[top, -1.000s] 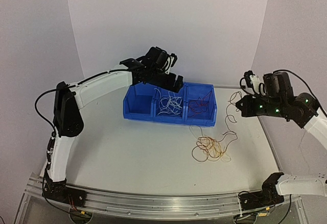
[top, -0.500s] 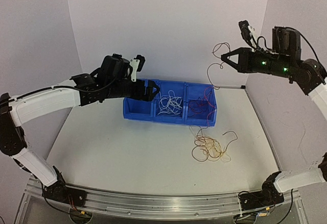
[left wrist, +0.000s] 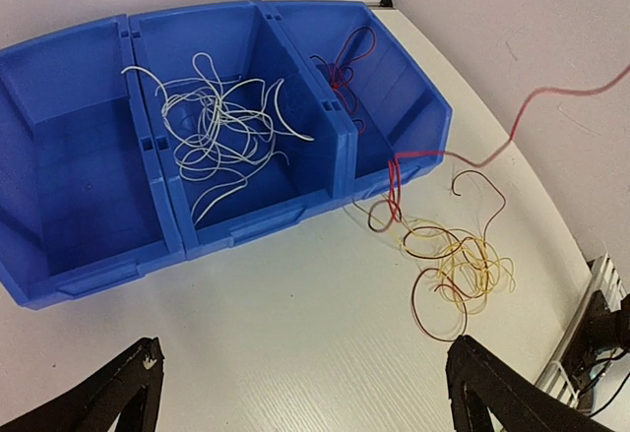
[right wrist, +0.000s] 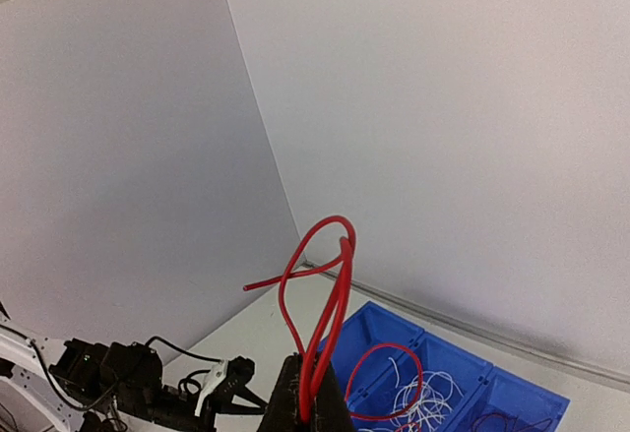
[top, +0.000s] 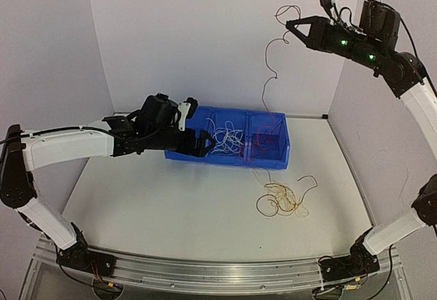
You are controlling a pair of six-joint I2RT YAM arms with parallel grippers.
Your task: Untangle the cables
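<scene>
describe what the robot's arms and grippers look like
Both arms have smooth white shell links, as on the left arm and right arm, joined by bulky black joints. Thin black cables loop along them. Green lights glow on the right arm's black wrist section. The left gripper and right gripper have black, tapering fingers, with a small white bracket near each wrist.

You have a white table (top: pixel 157 204) carrying a blue three-compartment bin (top: pixel 273 161) toward its far side and, near the front of the bin's right end, a loose tangle of yellow and dark red cables (top: pixel 281 201) lying directly on the tabletop.
</scene>
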